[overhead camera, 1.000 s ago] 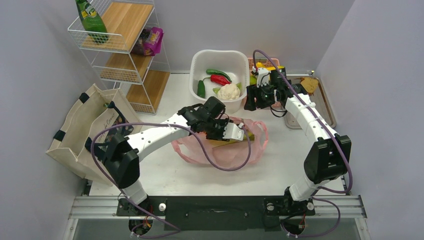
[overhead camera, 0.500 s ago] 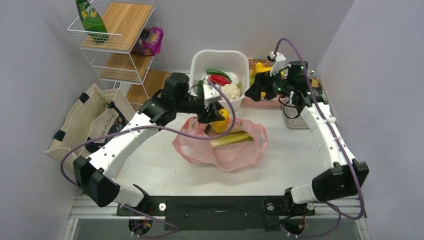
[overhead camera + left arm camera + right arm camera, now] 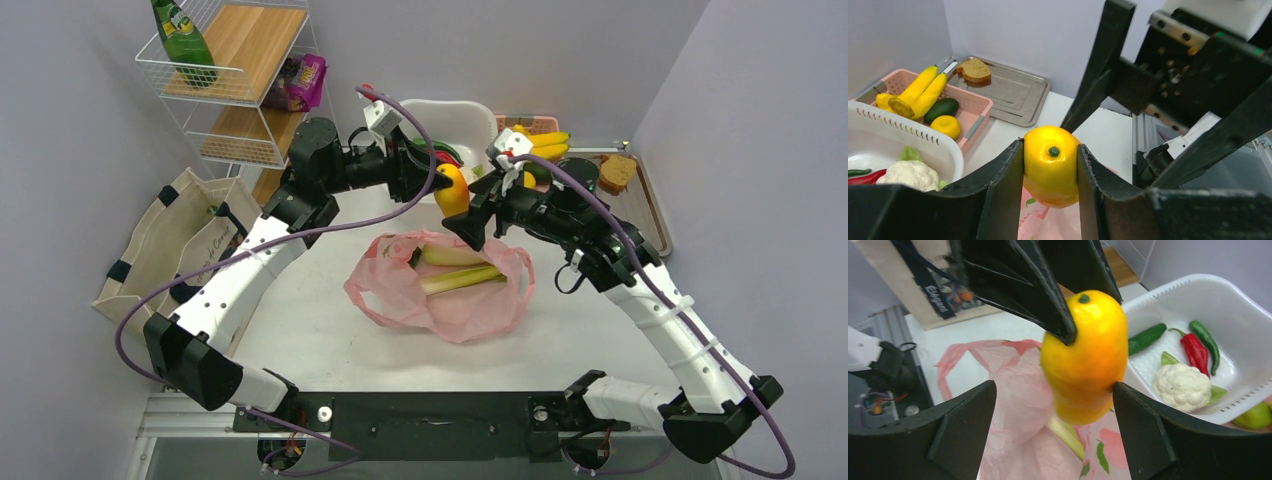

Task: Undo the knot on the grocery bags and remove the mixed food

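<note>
- While the left tool [image 3: 1050, 152] was clamped on the orange fruit [image 3: 452, 190], it hung above the pink bag [image 3: 470, 315] on the desk [image 3: 320, 340].
- The right tool [image 3: 1053, 390] gaped wide around that fruit.

Left arm [image 3: 345, 165] hides much of white basin [image 3: 465, 113]

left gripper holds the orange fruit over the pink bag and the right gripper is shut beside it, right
No: the right gripper is open, jaws spread wide around the orange fruit, as the right wrist view shows. The left gripper does hold it over the pink bag.
</note>
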`<state>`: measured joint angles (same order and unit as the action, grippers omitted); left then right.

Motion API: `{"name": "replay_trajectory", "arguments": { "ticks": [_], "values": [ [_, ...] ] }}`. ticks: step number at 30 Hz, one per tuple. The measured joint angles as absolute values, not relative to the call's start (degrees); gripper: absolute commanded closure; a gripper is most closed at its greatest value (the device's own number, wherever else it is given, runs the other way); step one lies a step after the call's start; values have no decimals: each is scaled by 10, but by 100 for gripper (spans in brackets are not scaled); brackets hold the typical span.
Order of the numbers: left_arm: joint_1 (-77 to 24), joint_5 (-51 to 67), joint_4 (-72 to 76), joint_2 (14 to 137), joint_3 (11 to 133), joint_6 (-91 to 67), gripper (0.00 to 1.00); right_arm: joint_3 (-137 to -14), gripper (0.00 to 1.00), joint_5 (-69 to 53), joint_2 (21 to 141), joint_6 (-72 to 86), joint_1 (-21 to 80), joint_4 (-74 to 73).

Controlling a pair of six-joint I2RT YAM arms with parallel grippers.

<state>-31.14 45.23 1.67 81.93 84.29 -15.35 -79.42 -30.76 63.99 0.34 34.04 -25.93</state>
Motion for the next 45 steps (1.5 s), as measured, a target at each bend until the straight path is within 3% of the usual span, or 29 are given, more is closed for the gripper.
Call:
{"name": "replay_trajectory", "arguments": {
  "ticks": [8, 9, 12, 13, 14, 15, 18, 27, 38, 40, 45],
  "values": [
    [-311, 472, 65, 816, 843, -226, 100, -793, 22, -206, 670, -21, 371, -262],
    [-311, 474, 69, 815, 843, -232, 100, -793, 26, -197, 670, -23, 376, -262],
    [-311, 479, 81, 813, 843, -248, 97, -793, 63, -179, 672, -26, 386, -258],
    [-311, 477, 84, 812, 843, -249, 74, -793, 69, -178, 672, -26, 388, -256],
    [-311, 478, 84, 812, 843, -252, 59, -793, 78, -173, 673, -26, 391, -254],
    [-310, 477, 83, 812, 843, -253, 40, -793, 80, -172, 673, -28, 391, -254],
    [-307, 467, 73, 811, 843, -247, 31, -794, 86, -175, 675, -16, 378, -254],
    [-238, 431, -4, 765, 831, -133, 30, -846, 86, -189, 758, 40, 128, -265],
    [-362, 348, -196, 741, 735, 209, 31, -947, 81, -151, 1004, -8, 48, -277],
    [-385, 335, -226, 750, 724, 255, 33, -969, 79, -145, 1042, -12, 44, -276],
    [-417, 311, -263, 782, 710, 329, 44, -1014, 59, -131, 1116, -21, 41, -272]
  ]
}}
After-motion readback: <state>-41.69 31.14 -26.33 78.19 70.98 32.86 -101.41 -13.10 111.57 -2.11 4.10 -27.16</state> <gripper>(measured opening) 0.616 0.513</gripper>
